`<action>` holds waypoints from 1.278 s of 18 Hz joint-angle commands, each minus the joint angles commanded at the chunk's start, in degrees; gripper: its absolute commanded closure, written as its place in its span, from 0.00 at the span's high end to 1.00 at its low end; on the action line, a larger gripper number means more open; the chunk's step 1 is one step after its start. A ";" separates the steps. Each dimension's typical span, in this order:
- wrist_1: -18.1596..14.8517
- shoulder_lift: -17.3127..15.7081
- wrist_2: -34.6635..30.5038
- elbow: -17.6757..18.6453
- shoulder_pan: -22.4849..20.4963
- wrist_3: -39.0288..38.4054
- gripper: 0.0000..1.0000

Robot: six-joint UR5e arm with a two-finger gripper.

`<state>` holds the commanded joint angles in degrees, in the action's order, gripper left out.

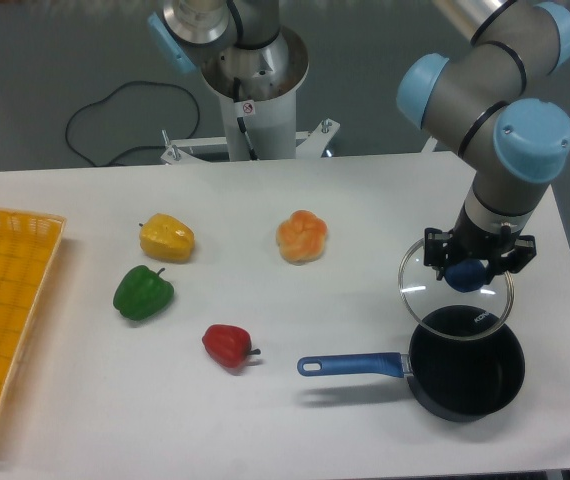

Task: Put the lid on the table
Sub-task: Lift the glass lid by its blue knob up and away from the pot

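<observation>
While the gripper [467, 270] sits clamped on the blue knob, holding the lid [455, 293] just above the black saucepan [465, 374] near the table's [365, 200] right edge, carry looks underway; next comes lowering onto bare tabletop.

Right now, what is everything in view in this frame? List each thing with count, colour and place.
lid: 1, clear glass with blue knob, held above the saucepan's far rim
saucepan: 1, black with blue handle, table front right
yellow pepper: 1, left of centre
orange pepper: 1, centre
green pepper: 1, left
red pepper: 1, front centre
basket: 1, yellow mesh, far left
table: 1, white
cable: 1, black, on floor behind
gripper: 1, black, shut on the knob
</observation>
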<state>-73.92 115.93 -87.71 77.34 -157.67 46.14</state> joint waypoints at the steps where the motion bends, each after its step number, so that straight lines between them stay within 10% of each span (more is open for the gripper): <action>1: -0.09 0.00 0.00 0.00 0.00 0.00 0.41; 17: 1.41 -4.57 0.70 8.43 -4.31 9.75 0.41; 23: 7.73 -4.66 0.70 12.47 -5.01 10.98 0.41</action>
<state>-66.19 111.27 -87.01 89.82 -162.68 57.12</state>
